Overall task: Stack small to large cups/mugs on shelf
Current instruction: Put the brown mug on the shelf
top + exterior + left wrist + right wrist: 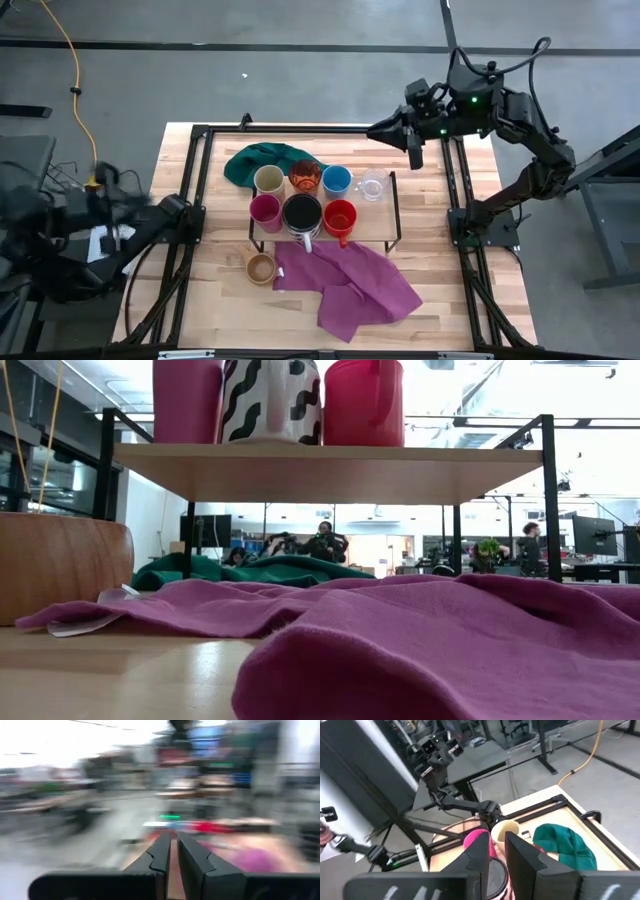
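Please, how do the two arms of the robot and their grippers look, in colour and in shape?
Both arms are dark, nearly black, jointed links with black cables along them. The right arm shows a small green light near its wrist. The right gripper and left gripper each have two flat, wedge-shaped black fingers on a wide black bar.

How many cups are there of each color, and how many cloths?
Cream cup: 1
Magenta cup: 1
Red see-through cup: 1
Blue cup: 1
Clear glass: 1
Striped mug: 1
Red mug: 1
Wooden cup: 1
Cloths, green and purple: 2
Total: 10
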### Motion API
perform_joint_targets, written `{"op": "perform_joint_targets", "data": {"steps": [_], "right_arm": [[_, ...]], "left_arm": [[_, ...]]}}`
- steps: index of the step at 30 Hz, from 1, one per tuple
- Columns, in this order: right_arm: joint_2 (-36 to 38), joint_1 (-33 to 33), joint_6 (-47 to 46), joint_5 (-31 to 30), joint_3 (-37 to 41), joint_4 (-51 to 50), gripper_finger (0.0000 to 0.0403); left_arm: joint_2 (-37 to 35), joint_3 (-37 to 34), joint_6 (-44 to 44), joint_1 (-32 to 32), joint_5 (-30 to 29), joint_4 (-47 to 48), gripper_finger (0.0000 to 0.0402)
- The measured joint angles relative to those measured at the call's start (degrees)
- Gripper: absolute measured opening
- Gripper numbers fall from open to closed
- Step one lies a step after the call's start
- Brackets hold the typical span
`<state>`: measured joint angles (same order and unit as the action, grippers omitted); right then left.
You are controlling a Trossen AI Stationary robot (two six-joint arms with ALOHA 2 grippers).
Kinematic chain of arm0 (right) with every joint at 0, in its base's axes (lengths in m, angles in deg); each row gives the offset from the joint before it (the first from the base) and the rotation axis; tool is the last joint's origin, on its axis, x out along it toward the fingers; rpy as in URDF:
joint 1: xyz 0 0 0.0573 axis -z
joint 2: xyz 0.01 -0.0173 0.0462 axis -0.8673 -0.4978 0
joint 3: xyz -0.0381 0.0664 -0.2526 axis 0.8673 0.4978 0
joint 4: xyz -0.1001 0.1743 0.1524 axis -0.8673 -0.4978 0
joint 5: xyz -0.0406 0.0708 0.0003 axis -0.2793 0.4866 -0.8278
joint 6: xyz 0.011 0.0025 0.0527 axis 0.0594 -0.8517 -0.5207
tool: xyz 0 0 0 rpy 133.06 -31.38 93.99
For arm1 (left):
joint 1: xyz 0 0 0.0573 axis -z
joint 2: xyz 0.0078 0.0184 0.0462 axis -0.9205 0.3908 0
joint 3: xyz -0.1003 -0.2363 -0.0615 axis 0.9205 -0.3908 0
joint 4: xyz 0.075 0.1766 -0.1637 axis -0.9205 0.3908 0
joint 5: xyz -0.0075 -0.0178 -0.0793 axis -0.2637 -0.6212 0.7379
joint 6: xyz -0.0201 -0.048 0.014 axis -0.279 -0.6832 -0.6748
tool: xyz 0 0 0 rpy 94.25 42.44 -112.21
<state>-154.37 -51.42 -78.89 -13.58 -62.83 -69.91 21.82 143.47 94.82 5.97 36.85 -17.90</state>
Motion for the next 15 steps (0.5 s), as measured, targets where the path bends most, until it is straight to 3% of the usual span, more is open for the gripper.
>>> {"op": "perform_joint_targets", "data": {"steps": [3,5,12,15], "right_arm": [[0.0,-0.14,-0.18,-1.79,0.0,0.56,0.0053],[0.0,-0.38,-0.18,-2.33,0.0,0.65,0.0053],[0.0,-1.29,-0.18,-5.25,0.0,0.63,0.0053],[0.0,-1.29,-0.18,-5.31,0.0,0.63,0.0053]], "left_arm": [[0.0,1.73,0.25,2.06,-23.43,-0.76,0.0024],[0.04,2.42,0.44,3.46,-35.5,-2.92,0.0024],[2.66,2.64,8.21,11.12,-62.09,-17.34,0.0024],[5.12,2.61,14.42,16.14,-70.01,-22.11,0.0024]]}}
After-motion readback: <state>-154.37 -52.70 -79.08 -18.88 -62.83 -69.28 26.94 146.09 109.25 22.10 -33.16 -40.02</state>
